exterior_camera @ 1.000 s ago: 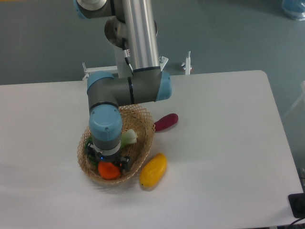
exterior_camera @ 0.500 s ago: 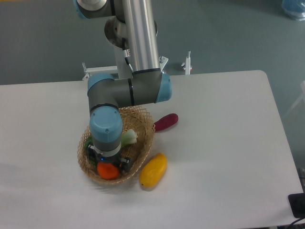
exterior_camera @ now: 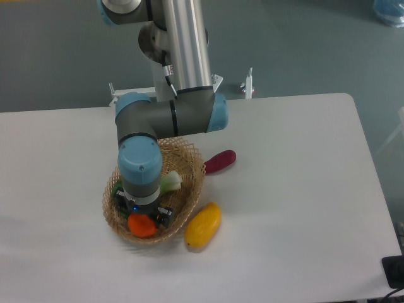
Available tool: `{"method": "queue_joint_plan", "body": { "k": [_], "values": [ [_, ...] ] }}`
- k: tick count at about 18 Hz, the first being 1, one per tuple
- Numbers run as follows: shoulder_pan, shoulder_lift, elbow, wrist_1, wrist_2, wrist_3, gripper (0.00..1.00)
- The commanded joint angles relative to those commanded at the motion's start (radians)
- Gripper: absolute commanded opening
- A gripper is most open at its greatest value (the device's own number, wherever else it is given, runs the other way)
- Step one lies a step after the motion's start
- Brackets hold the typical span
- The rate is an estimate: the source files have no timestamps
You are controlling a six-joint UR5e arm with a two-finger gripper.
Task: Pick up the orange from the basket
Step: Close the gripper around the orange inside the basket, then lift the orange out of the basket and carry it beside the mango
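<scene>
**Gripper at the orange inside the basket**

White table (exterior_camera: 297, 189) carries all items, with a grey floor behind it. Taking the basket (exterior_camera: 192, 165) as landmark: it sits on the near-left part of the table, light tan, with an open-weave rim. The orange (exterior_camera: 142, 225) lies inside it, against the near rim. The gripper (exterior_camera: 144, 218) is lowered straight down into the basket, directly over the orange and in contact with its top; dark gripper parts flank the fruit on either side. Whether the jaws are clamped on the fruit cannot be determined, as the wrist hides them. A pale green-white vegetable (exterior_camera: 170, 182) lies in the basket, just right of the wrist. A yellow fruit (exterior_camera: 202, 225) rests outside, touching the basket's near-right rim. A dark red vegetable (exterior_camera: 219, 161) lies just beyond the right rim.
</scene>
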Motion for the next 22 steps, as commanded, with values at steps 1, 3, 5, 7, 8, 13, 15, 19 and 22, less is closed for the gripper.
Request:
{"method": "queue_joint_plan", "body": {
  "k": [1, 3, 5, 7, 8, 13, 15, 19, 22],
  "values": [
    [0.003, 0.012, 0.005, -0.003, 0.0, 0.005, 0.64],
    [0.034, 0.052, 0.014, -0.006, 0.003, 0.061, 0.64],
    [0.064, 0.09, 0.02, -0.012, 0.066, 0.132, 0.64],
    [0.093, 0.104, 0.032, -0.014, 0.072, 0.179, 0.64],
    [0.113, 0.108, 0.037, -0.014, 0.071, 0.201, 0.64],
    [0.227, 0.131, 0.086, -0.066, 0.066, 0.415, 0.64],
    [0.27, 0.135, 0.129, -0.11, 0.066, 0.481, 0.64],
    [0.325, 0.131, 0.178, -0.13, 0.037, 0.592, 0.64],
    [0.359, 0.124, 0.198, -0.133, 0.032, 0.655, 0.64]
  ]
}}
